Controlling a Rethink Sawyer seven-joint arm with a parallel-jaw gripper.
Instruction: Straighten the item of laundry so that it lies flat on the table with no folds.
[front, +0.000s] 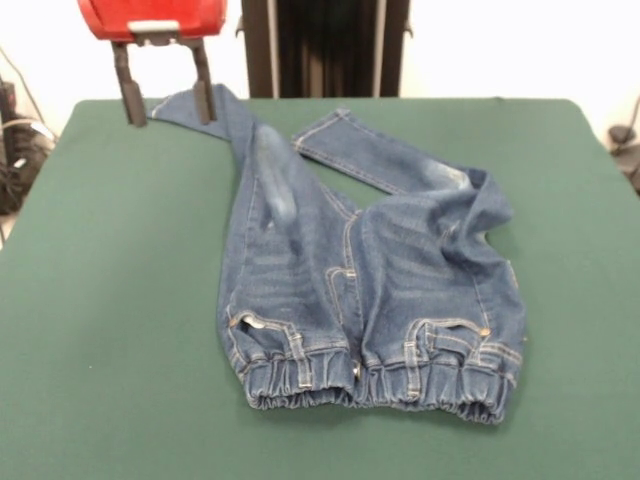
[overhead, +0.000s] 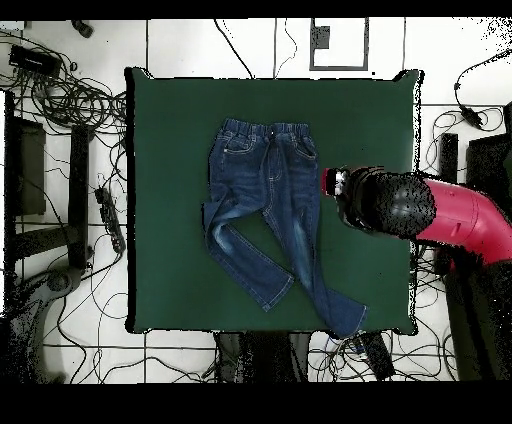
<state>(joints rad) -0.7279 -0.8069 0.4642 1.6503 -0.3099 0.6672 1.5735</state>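
The small blue denim jeans (front: 290, 270) lie on the dark green table (front: 110, 300), with the gathered waistband toward the near edge. One leg runs to the far left corner with a twist along it. The other leg folds at the right and doubles back toward the middle. My gripper (front: 166, 103) hangs at the far left with its two dark fingers (front: 128, 95) spread wide, open and empty. The long leg's hem shows between and behind them. In the overhead view the jeans (overhead: 265, 190) are on the table (overhead: 170, 150), and my arm (overhead: 440, 215) reaches in from the right beside them.
The robot's dark pedestal (front: 325, 45) stands behind the table's far edge. Cables (overhead: 70, 100) and equipment lie on the floor around the table. Green table surface surrounds the jeans except where the long leg reaches the far edge.
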